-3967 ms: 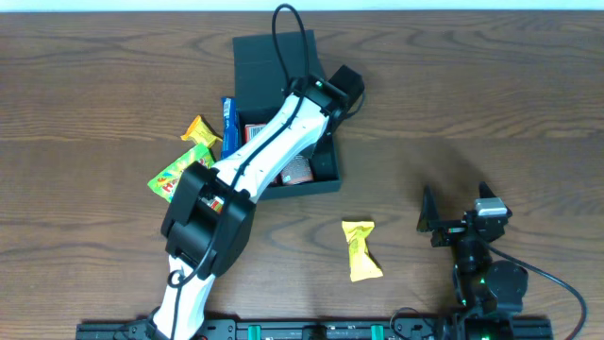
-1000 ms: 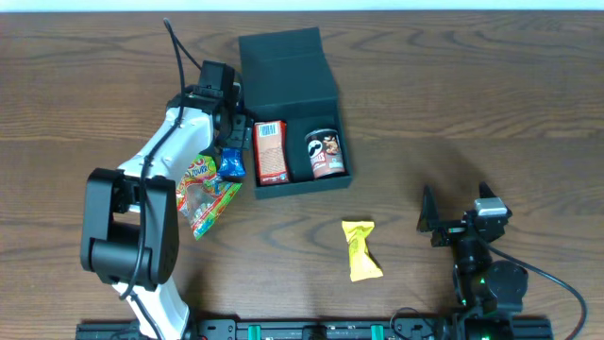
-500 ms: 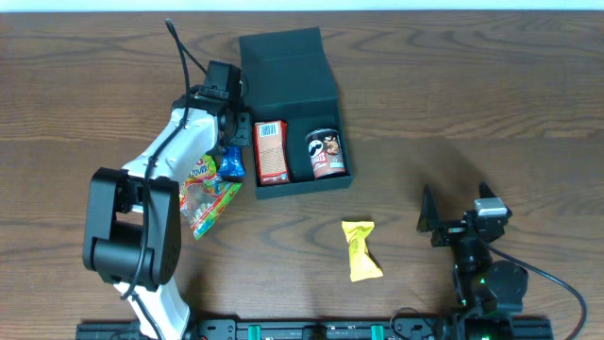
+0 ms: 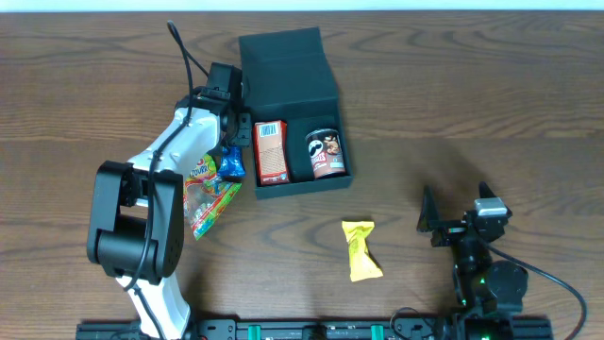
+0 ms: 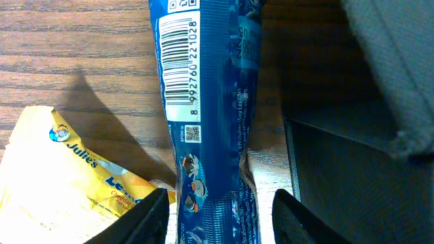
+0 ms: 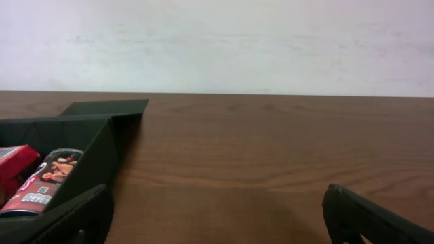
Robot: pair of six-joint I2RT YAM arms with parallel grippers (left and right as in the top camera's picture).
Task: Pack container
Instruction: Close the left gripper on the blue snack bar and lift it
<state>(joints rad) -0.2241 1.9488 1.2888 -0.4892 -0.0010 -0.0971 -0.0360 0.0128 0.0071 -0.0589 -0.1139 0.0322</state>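
The container [image 4: 288,71], a dark square box with its lid folded back, holds a red packet [image 4: 271,151] and a small Pringles can [image 4: 326,154]. Just left of it a blue packet [image 4: 231,165] lies on the table. My left gripper [image 4: 230,140] is lowered over it. In the left wrist view the blue packet [image 5: 210,115] runs between the two fingers [image 5: 146,217], with a thin gap showing on each side, so the left gripper [image 5: 220,220] is open around it. My right gripper [image 4: 455,206] rests open near the front right, holding nothing.
A colourful gummy bag [image 4: 209,194] lies under the left arm, and a yellow cracker packet [image 5: 68,176] lies beside the blue one. Another yellow packet [image 4: 360,249] lies in front of the container. The right wrist view has the container [image 6: 88,146] at its left.
Four seconds ago the left arm reached over the container; it is now at the container's left side. Over the last second its jaws have narrowed around the blue packet. The right arm is still.
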